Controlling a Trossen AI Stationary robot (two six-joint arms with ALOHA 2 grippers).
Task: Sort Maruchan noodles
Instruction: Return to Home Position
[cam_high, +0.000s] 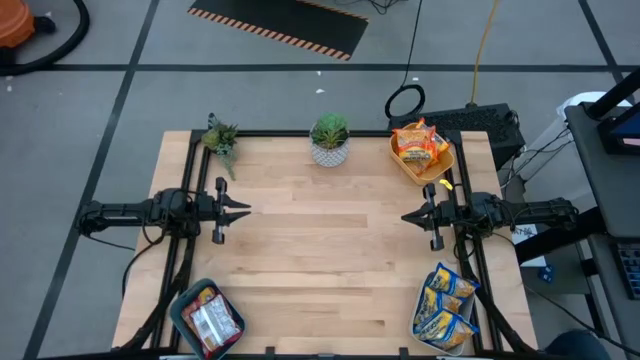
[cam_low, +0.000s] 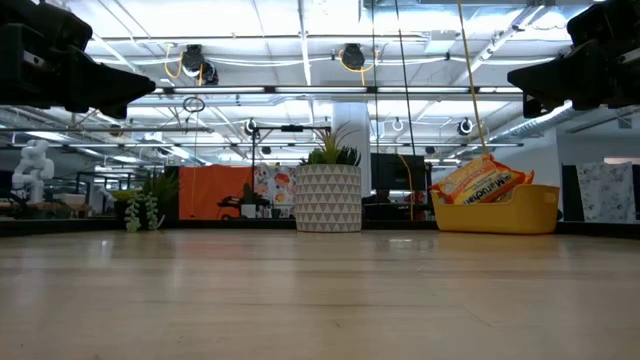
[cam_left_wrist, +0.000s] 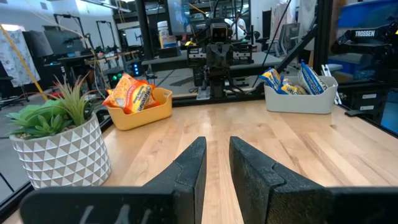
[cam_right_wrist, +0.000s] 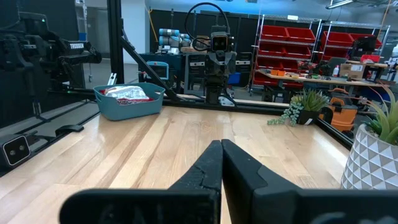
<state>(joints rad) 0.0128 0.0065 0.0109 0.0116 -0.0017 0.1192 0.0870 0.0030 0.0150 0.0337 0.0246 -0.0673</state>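
Note:
The Maruchan noodles lie in three bins. Orange-yellow packets (cam_high: 420, 145) fill a yellow bin (cam_left_wrist: 149, 115) at the far right corner. Red packets (cam_high: 210, 322) lie in a teal bin (cam_right_wrist: 130, 107) at the near left. Blue-and-yellow packets (cam_high: 445, 305) stand in a pale bin (cam_left_wrist: 298, 102) at the near right. My left gripper (cam_left_wrist: 217, 144) hovers level at the table's left edge, open by a narrow gap, with nothing between its fingers. My right gripper (cam_right_wrist: 221, 144) hovers level at the right edge, shut and holding nothing. The two grippers point at each other across the table.
A plant in a white patterned pot (cam_high: 330, 140) stands at the middle of the far edge, and a small green plant (cam_high: 222, 140) at the far left corner. A black frame runs along the wooden table's (cam_high: 320, 250) sides.

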